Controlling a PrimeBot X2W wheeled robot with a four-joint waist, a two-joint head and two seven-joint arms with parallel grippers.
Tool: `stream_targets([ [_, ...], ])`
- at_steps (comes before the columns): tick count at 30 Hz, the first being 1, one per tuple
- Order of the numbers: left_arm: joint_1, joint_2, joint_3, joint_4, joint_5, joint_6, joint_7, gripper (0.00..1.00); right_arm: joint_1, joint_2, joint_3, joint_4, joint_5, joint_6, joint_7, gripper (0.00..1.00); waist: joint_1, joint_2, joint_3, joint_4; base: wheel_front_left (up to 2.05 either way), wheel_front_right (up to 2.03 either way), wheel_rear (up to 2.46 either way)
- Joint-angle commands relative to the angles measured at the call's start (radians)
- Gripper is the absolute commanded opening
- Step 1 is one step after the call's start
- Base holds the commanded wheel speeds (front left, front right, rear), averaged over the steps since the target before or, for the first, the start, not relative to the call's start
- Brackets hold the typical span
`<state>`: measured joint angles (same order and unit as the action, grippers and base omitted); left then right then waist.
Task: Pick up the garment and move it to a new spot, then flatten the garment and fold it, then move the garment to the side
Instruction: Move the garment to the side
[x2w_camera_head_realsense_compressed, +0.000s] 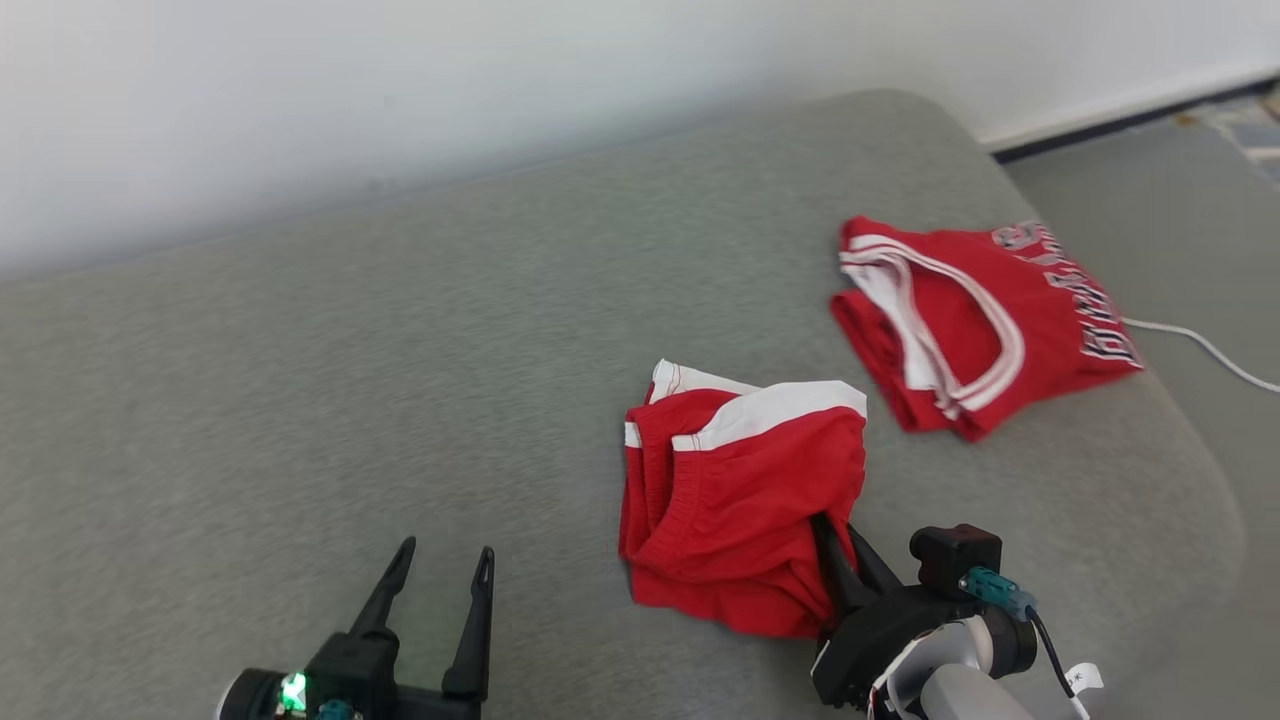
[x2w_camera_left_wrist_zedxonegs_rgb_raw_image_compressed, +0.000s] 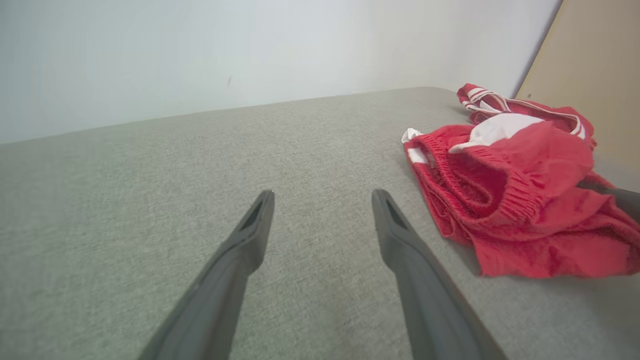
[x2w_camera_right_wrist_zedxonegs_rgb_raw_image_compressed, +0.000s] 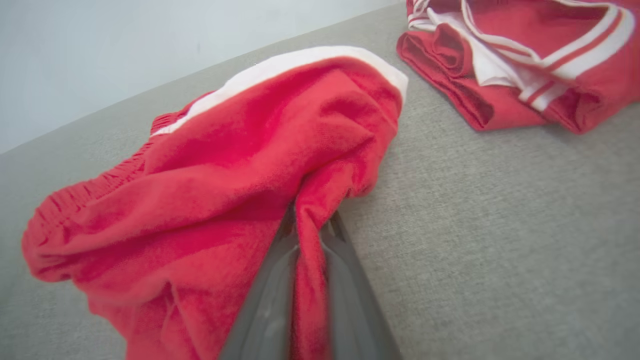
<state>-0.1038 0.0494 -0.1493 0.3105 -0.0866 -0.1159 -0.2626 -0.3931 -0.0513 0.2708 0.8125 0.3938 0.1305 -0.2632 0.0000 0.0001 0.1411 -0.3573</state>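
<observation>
The garment (x2w_camera_head_realsense_compressed: 735, 490) is a pair of red shorts with white trim and an elastic waistband, lying bunched on the grey cushion (x2w_camera_head_realsense_compressed: 400, 380) a little right of centre. My right gripper (x2w_camera_head_realsense_compressed: 832, 545) is shut on a fold of the garment's red cloth at its near right edge; in the right wrist view the garment (x2w_camera_right_wrist_zedxonegs_rgb_raw_image_compressed: 225, 165) is pinched between the two fingers (x2w_camera_right_wrist_zedxonegs_rgb_raw_image_compressed: 345, 280). My left gripper (x2w_camera_head_realsense_compressed: 440, 565) stands open at the lower left, apart from the garment, with nothing between its fingers. The left wrist view has the garment (x2w_camera_left_wrist_zedxonegs_rgb_raw_image_compressed: 510, 195) to the right of the left gripper (x2w_camera_left_wrist_zedxonegs_rgb_raw_image_compressed: 322, 197).
A second red garment (x2w_camera_head_realsense_compressed: 960, 320) with white bands and lettering lies folded at the cushion's right end, also seen as the folded garment (x2w_camera_right_wrist_zedxonegs_rgb_raw_image_compressed: 515, 60). A white cable (x2w_camera_head_realsense_compressed: 1200, 345) runs over the floor at right. A white wall (x2w_camera_head_realsense_compressed: 400, 100) stands behind.
</observation>
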Motion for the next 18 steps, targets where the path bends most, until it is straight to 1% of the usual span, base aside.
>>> stream_targets([
  [1,-0.015,0.002,0.007,0.004,0.013,-0.005,-0.003,1.00,-0.005,0.001,0.008,-0.005,0.000,0.000,-0.001,0.00,0.0000,-0.0001,0.022,-0.108,0.00,0.00,0.00],
  [6,-0.037,0.002,0.001,0.015,0.019,-0.005,-0.003,1.00,-0.055,-0.007,0.037,-0.006,-0.041,0.000,-0.001,0.00,0.0000,-0.0001,0.050,-0.099,0.00,0.00,0.00],
  [10,-0.050,0.002,-0.006,0.021,0.022,-0.005,-0.003,1.00,-0.119,-0.044,0.086,-0.002,-0.072,0.000,-0.001,0.00,0.0000,-0.0001,0.074,-0.061,0.00,0.00,0.00],
  [13,-0.059,0.002,-0.010,0.023,0.029,-0.006,-0.003,1.00,-0.194,-0.094,0.119,0.008,-0.087,0.000,-0.001,0.00,0.0000,-0.0001,0.095,-0.022,0.00,0.00,0.00],
  [18,-0.067,0.002,-0.008,0.025,0.042,-0.007,-0.003,1.00,-0.328,-0.210,0.171,0.062,-0.121,0.000,0.004,0.00,0.0000,-0.0001,0.126,0.047,0.00,0.00,0.00],
])
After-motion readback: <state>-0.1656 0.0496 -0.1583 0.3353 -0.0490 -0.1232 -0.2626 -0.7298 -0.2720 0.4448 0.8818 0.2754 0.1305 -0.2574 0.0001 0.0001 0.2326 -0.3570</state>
